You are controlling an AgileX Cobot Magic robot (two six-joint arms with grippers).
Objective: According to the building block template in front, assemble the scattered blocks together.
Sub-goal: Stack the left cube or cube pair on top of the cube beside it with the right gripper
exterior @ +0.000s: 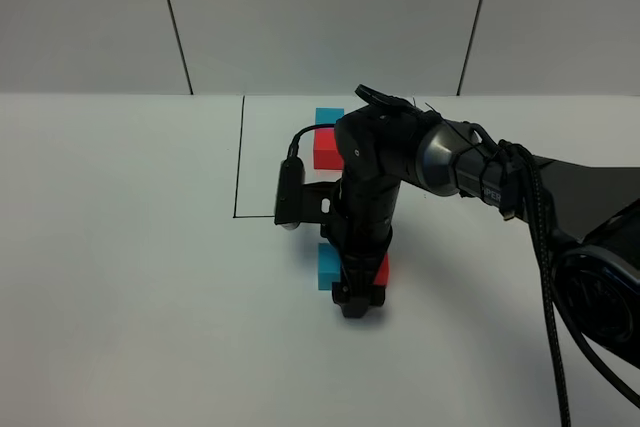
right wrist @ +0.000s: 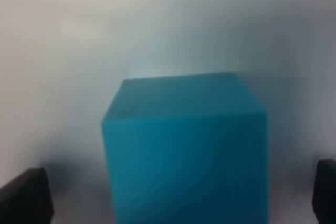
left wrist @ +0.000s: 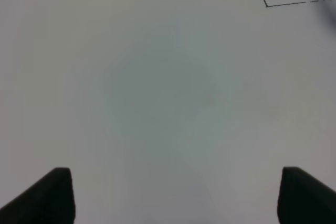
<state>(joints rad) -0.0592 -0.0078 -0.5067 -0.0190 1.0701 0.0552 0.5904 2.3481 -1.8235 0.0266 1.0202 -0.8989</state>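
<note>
The template stands at the back: a cyan cube [exterior: 329, 116] joined to a red cube [exterior: 325, 150], inside a thin black outline [exterior: 240, 162]. In front of it a loose cyan cube [exterior: 326, 267] and a loose red cube [exterior: 383, 271] lie side by side, with my right gripper [exterior: 358, 299] pointing down between and in front of them, hiding where they meet. In the right wrist view the cyan cube [right wrist: 184, 150] fills the middle and the right gripper [right wrist: 173, 198] is open, its fingertips [right wrist: 23, 195] wide apart. My left gripper [left wrist: 173, 195] is open and empty over bare table.
The right arm [exterior: 450, 162] reaches across the middle from the right and covers part of the outline. A corner of the black outline [left wrist: 266, 6] shows in the left wrist view. The white table [exterior: 120, 277] meets a panelled wall at the back.
</note>
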